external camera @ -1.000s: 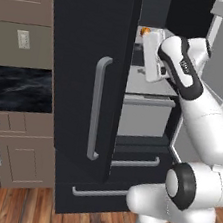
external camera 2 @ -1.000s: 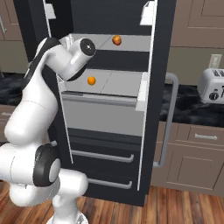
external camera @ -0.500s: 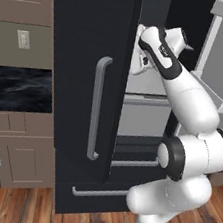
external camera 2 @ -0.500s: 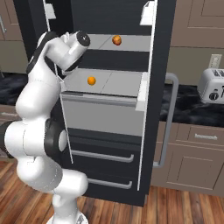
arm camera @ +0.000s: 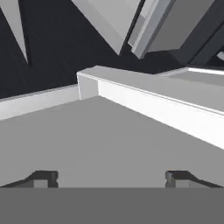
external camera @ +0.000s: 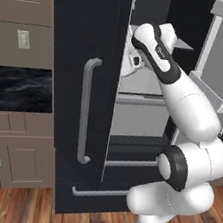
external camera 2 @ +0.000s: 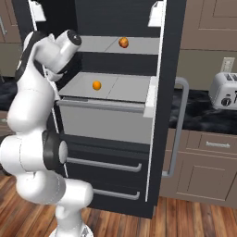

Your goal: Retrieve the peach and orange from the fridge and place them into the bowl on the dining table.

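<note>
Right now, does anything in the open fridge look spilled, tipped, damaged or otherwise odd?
Nothing stands out. The fridge is open; the peach sits on the upper shelf and the orange on the shelf below, both unspilled. The gripper has its jaws open and empty.

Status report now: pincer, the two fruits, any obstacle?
Pincer open, empty, at inner face of left fridge door. Peach on upper shelf, orange on shelf below, both untouched. Left door only partly open, in the way.
</note>
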Tool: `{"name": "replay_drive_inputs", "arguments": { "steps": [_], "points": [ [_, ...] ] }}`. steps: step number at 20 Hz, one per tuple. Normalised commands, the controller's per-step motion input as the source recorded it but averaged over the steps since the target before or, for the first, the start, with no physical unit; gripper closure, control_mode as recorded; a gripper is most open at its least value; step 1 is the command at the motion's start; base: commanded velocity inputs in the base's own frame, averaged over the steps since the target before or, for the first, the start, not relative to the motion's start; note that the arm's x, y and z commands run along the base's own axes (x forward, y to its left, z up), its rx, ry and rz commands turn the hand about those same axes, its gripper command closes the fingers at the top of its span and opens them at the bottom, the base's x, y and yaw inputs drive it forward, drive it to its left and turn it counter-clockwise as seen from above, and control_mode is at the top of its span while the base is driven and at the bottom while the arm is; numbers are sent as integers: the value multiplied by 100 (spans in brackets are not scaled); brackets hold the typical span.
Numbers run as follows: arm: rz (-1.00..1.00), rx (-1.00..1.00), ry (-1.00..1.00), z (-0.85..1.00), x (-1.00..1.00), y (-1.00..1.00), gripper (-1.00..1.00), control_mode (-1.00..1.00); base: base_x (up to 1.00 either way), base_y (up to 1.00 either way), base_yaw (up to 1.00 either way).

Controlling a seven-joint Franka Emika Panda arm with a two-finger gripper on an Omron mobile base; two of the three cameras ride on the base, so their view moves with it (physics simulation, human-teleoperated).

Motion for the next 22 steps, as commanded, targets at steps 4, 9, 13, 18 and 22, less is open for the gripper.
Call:
{"name": "replay_drive_inputs", "arguments": {
  "steps": [4, 9, 13, 18, 22],
  "points": [
    [21, 0, 0, -4, -100, 88, -100, -100, 0, 0, 0],
    [3, 0, -8, 12, -95, -15, -100, -100, 0, 0, 0],
    [-32, 0, -8, 1, -42, -100, -100, -100, 0, 0, 0],
    [-29, -6, -7, 0, -29, -76, -100, -100, 0, 0, 0],
    [-7, -28, -14, 5, -72, -49, -100, -100, 0, 0, 0]
  ]
}}
